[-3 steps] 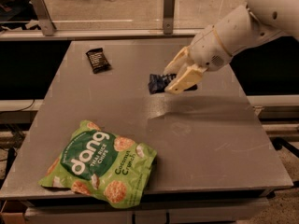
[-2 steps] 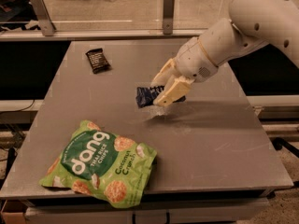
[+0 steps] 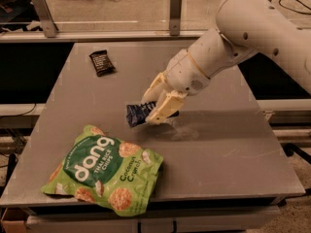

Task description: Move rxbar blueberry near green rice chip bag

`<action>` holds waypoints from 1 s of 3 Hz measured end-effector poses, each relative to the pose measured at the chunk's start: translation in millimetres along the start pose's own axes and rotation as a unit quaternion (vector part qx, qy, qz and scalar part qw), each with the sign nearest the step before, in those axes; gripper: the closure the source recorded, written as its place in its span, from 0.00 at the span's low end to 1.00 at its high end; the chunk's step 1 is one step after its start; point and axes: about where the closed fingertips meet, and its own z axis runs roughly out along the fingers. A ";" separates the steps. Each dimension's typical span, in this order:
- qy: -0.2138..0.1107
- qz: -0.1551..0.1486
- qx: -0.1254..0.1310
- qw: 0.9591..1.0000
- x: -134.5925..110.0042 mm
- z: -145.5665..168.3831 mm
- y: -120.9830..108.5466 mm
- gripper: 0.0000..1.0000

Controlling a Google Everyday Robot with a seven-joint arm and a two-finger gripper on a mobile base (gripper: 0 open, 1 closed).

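My gripper is opening around the rxbar blueberry, a small dark navy-blue bar whose crimped end sticks out to the left of the cream fingers. The bar hangs just above the grey table, near its middle. The green rice chip bag, bright green with a white "dang" logo, lies flat at the front left of the table, a short way below and left of the bar.
A black bar wrapper lies at the back left of the table. My white arm reaches in from the upper right. A metal rail with posts runs behind the table's far edge.
My gripper has carried the blue bar leftward and forward, lower over the table, closer to the green bag. The bag and the black bar have not moved.
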 end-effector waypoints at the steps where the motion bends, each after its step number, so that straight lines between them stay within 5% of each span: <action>1: -0.001 -0.005 -0.011 1.000 -4.0 7.4 4.1 0.36; 3: -0.003 -0.005 -0.012 1.000 -5.7 5.0 2.8 0.00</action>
